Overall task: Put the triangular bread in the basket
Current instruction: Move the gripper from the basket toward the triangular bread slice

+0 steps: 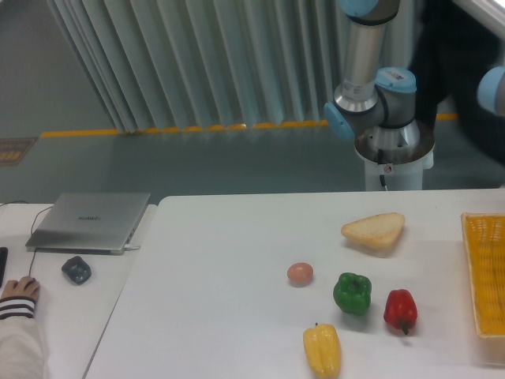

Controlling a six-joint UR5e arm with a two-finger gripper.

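Lying on table [237, 237], triangular bread [374, 230], basket [485, 272] at right edge

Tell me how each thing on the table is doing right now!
triangular bread: lying flat on the table, untouched
basket: at the right edge, nothing seen inside
egg-like ball: resting alone
green pepper: upright
red pepper: lying on its side
yellow pepper: lying down
laptop: closed
pincer: out of view

One fixed camera looks down across the table [237, 237] toward the arm's base [392, 158].
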